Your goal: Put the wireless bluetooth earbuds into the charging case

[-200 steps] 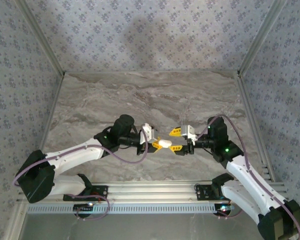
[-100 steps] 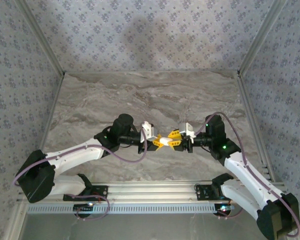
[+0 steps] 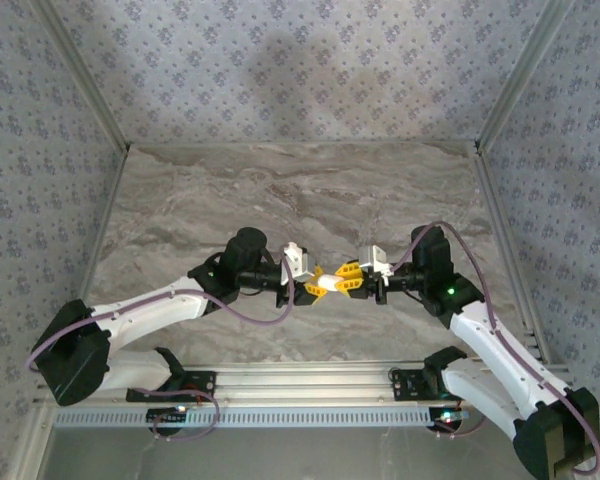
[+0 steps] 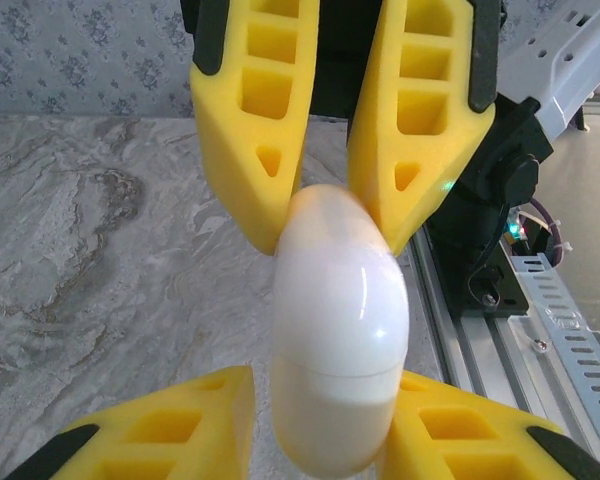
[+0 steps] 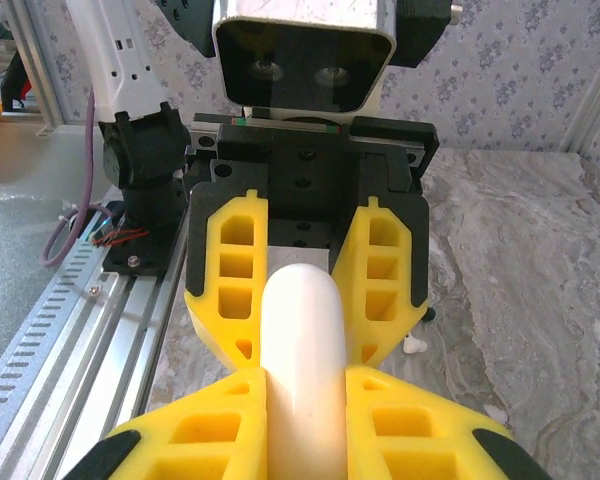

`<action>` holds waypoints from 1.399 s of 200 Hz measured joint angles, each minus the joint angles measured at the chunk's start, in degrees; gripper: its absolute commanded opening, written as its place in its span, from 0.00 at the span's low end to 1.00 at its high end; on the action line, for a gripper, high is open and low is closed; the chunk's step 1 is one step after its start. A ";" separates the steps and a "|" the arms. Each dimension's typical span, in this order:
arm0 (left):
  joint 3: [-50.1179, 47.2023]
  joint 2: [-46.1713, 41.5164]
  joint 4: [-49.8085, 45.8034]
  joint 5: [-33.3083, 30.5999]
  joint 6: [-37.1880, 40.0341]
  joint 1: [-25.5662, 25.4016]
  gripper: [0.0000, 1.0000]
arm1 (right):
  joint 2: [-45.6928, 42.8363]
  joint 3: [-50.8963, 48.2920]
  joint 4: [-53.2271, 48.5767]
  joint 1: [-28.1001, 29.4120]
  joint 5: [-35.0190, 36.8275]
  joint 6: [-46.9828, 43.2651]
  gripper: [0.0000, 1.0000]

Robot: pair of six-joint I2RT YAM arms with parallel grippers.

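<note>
We are looking at the two arms meeting nose to nose over the near middle of the marble table, with the white charging case held off the surface between them. The right gripper is pinching one end of the case, its yellow fingers pressing on both sides. The left gripper is flanking the other end, a thin gap showing beside one finger; whether it is gripping we cannot tell.
</note>
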 measured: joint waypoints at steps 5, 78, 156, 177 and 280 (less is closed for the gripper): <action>0.00 0.00 0.00 0.02 -0.02 0.00 0.34 | 0.04 0.00 -0.04 0.00 -0.02 -0.04 0.18; 0.00 0.00 -0.13 0.92 0.09 0.00 0.24 | 0.87 0.00 -0.48 0.02 -0.37 -0.66 0.18; 0.24 0.00 -0.61 1.07 0.68 0.00 0.24 | 1.05 0.35 -0.94 0.00 -0.20 -0.68 0.21; 0.33 0.00 -0.63 1.07 0.46 0.00 0.25 | 1.18 0.42 -0.98 0.00 -0.22 -0.68 0.20; 1.44 0.00 -0.46 1.55 0.24 0.00 0.31 | 1.55 0.52 -1.11 0.00 -0.22 -0.70 0.20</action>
